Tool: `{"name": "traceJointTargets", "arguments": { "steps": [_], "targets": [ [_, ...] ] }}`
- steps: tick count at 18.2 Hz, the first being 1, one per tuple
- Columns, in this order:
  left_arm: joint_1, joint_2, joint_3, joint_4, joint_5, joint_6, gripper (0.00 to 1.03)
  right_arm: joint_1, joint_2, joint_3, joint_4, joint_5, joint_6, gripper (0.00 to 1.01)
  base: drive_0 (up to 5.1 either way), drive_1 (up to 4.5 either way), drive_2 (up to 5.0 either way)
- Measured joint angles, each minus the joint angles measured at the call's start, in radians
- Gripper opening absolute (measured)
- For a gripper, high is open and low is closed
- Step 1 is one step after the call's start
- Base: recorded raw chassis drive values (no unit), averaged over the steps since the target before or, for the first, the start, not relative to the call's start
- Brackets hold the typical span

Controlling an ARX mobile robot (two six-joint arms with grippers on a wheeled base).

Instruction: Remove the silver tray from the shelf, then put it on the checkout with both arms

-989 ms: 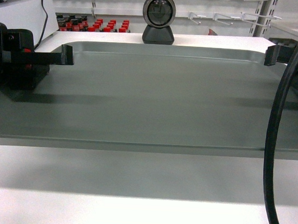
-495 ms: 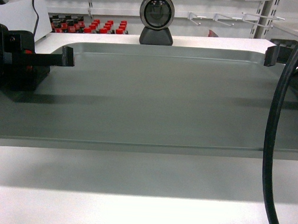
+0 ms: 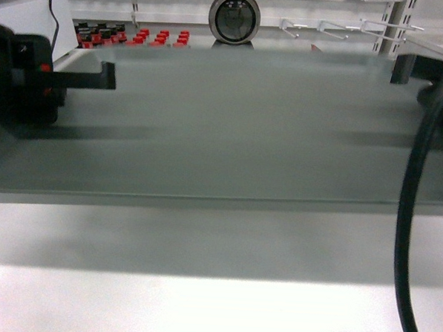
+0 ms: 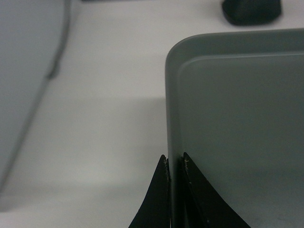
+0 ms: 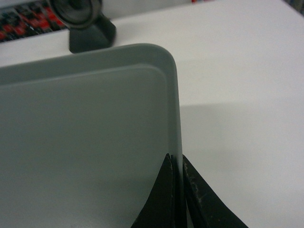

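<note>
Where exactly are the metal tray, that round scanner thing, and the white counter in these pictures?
tray (image 3: 231, 129), head view, on its flat grey bottom.
scanner (image 3: 234, 18), head view, on its round glass face.
counter (image 5: 237, 61), right wrist view, on the bare white top beside the tray's corner.

Black grippers (image 3: 107, 77), thin fingers (image 4: 156, 199); thick black cable (image 3: 407, 243), seemingly a red mark

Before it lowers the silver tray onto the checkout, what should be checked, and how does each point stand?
1. Left claw pinching the silver tray rim: ok.
2. Right claw pinching the opposite rim: ok.
3. Tray over the checkout: ok.
4. Tray clear of the barcode scanner: ok; it stands beyond the far rim.
5. Tray level: cannot tell.
6. Counter beneath the tray free: cannot tell, hidden.
</note>
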Motion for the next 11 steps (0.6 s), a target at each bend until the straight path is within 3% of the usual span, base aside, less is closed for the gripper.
{"name": "traceJointTargets", "arguments": {
  "steps": [1,3,7,11],
  "targets": [
    [-0.031,0.014,0.008,0.040,-0.134,0.009,0.03,-0.008,0.026,-0.032,0.153,-0.042,-0.051,0.02,0.0,0.00,0.0],
    [-0.058,0.024,0.014,0.036,-0.271,0.025,0.04,-0.027,0.067,-0.047,0.299,-0.092,-0.114,0.02,0.0,0.00,0.0],
    [-0.062,0.092,0.098,0.033,-0.283,0.038,0.04,-0.060,0.107,0.042,0.249,-0.134,-0.167,0.02,0.0,0.00,0.0],
    [-0.054,0.219,0.209,-0.054,-0.243,0.005,0.04,-0.106,0.210,0.185,0.074,-0.185,-0.172,0.02,0.0,0.00,0.0]
  ]
}}
